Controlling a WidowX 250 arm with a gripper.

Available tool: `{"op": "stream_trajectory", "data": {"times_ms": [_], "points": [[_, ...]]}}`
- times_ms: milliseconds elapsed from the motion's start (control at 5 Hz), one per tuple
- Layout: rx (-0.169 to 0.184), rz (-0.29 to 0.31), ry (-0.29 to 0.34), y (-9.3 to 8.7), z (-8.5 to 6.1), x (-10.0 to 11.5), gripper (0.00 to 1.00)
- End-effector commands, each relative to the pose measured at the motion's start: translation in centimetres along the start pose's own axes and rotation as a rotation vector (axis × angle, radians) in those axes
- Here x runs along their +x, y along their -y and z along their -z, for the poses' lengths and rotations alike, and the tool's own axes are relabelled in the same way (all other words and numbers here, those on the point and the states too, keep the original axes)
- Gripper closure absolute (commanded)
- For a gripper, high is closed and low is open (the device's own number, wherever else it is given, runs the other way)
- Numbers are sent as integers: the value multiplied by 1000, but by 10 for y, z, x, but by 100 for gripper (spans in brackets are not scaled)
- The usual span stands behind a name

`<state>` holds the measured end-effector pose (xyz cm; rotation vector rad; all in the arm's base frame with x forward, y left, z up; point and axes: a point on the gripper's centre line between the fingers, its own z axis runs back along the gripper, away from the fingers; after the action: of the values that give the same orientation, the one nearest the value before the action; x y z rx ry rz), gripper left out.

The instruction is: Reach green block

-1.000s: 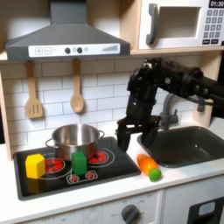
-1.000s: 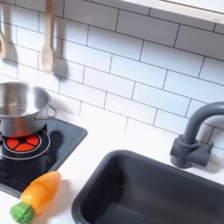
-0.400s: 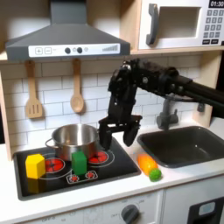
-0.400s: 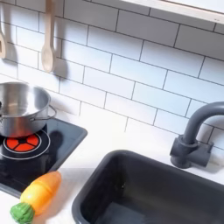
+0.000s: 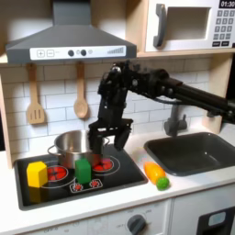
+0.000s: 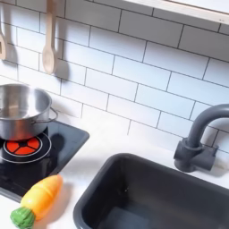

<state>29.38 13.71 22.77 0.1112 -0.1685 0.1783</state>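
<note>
In the first exterior view, a small yellow block sits at the left of the black toy stovetop; just to its right the small bright-green rectangular block stands upright, long axis vertical, on the stovetop's front half between the two red burners; behind it rests the round steel pot; the black gripper hangs above and slightly right of the green block, apart from it, fingers pointing down and spread open on nothing; the black arm rises from it, bends, and stretches away to the first exterior view's right; an orange carrot-shaped toy with a green tip lies on the white counter; a dark sink follows.
</note>
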Motion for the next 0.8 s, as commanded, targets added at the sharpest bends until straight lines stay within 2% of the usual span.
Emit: {"op": "stream_trajectory", "data": {"times_ms": [0,400,600], "points": [[11,-32,-4,-18,7,15,0],[19,-51,-6,-29,19,28,0],[-8,-39,-23,-25,31,32,0]]}}
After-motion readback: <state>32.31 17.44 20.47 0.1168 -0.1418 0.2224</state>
